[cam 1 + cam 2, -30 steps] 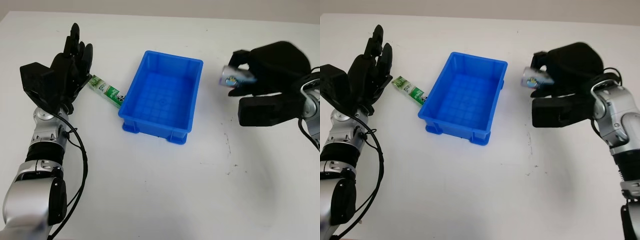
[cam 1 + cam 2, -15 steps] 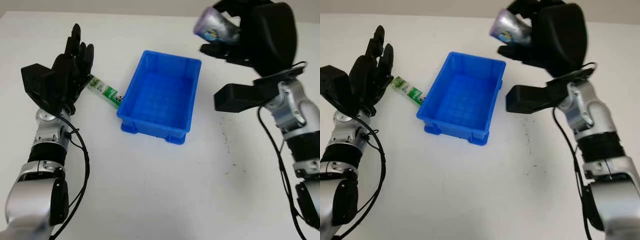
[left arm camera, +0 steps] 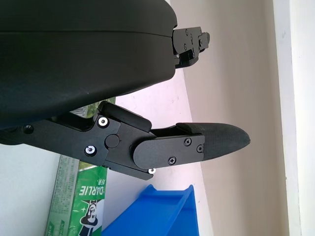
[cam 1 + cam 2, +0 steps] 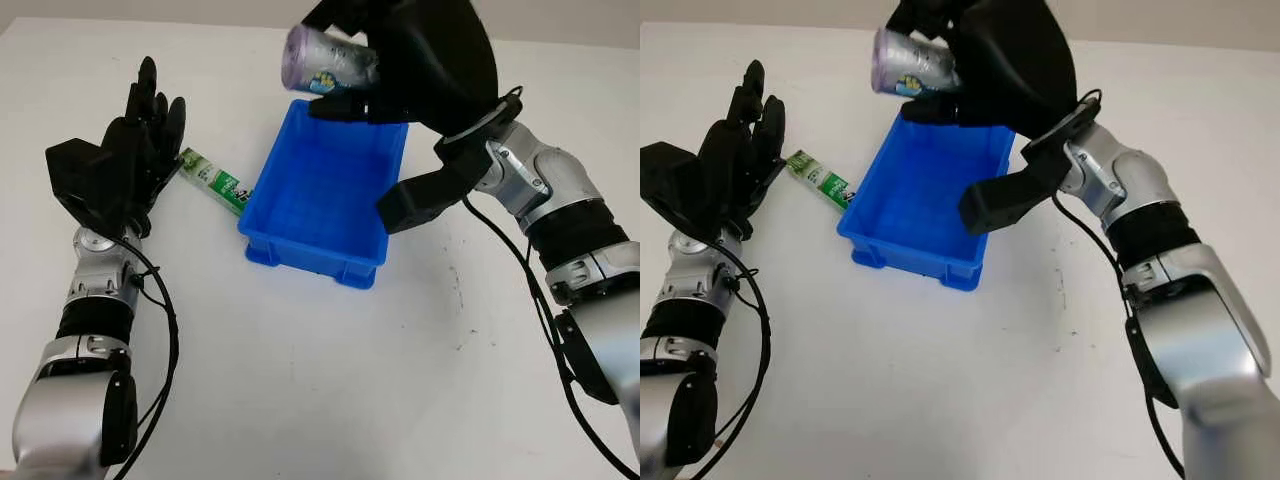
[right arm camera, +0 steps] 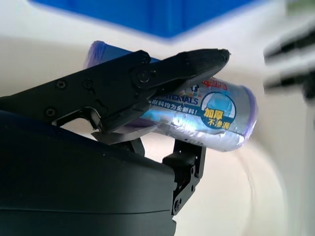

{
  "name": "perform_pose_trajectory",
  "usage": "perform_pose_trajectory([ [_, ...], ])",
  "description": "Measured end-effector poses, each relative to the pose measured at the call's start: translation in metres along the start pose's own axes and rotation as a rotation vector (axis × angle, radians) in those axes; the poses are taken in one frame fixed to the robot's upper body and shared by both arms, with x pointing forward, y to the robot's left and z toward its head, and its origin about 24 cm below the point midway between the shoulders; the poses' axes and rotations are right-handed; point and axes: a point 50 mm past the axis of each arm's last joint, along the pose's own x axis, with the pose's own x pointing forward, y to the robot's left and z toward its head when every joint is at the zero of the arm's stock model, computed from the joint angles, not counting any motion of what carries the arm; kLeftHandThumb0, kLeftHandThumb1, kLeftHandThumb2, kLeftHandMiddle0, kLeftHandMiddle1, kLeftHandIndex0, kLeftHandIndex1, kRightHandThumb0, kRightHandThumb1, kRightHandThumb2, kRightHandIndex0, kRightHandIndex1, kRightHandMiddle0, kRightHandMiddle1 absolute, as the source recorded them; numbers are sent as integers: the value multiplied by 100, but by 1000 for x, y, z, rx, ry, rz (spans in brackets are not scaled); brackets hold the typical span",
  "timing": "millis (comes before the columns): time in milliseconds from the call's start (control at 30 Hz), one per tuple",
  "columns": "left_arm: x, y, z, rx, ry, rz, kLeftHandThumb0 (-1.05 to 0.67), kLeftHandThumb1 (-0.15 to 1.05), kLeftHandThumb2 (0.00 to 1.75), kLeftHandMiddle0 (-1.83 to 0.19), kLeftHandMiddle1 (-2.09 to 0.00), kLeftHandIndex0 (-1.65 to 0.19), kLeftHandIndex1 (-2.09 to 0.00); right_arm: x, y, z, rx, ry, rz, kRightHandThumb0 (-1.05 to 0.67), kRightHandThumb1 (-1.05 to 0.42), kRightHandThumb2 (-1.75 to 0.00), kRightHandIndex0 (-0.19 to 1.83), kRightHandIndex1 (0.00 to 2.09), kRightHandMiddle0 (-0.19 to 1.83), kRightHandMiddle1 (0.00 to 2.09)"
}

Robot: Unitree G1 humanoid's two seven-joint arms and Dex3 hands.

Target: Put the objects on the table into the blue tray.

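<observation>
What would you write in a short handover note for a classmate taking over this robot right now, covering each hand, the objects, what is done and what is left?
Right hand: shut on the purple-silver cylindrical packet, raised over the far end of the blue plastic tray.
Left hand: open, at the table's left side, beside the green-and-white flat box.
The box lies on the white table, its end against the tray's left wall.
Done: packet lifted and brought above the tray.
Left: release the packet into the tray, then pick up the box and put it in.

Robot lab or test bench, by the look.
Bare white table (image 4: 300,380), plain beige wall behind, blue tray (image 4: 322,195) as the lone fixture.
</observation>
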Motion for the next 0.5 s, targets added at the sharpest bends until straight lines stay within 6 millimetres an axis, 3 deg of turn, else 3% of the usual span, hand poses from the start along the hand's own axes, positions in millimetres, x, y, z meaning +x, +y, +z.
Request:
perform_pose_trajectory([
  [67, 0, 0, 0, 1, 0, 0, -80, 105, 53, 13, -6, 13, -6, -2, -2, -3, 14, 18, 141, -65, -105, -19, 14, 62, 15, 62],
  [133, 0, 0, 0, 2, 0, 0, -80, 105, 53, 13, -6, 13, -6, -5, -6, -3, 22, 28, 217, -67, -105, -18, 15, 30, 16, 33],
  [233, 0, -1, 0, 1, 0, -1, -80, 105, 52, 12, -6, 12, -6, -8, -11, 0, 43, 28, 254, -69, -105, -22, 1, 10, 3, 14],
  [500, 0, -3, -2, -9, 10, -4, -78, 105, 53, 14, -5, 14, -5, -17, -20, 6, 155, -19, 130, -73, -105, -26, -12, 2, -10, 5],
])
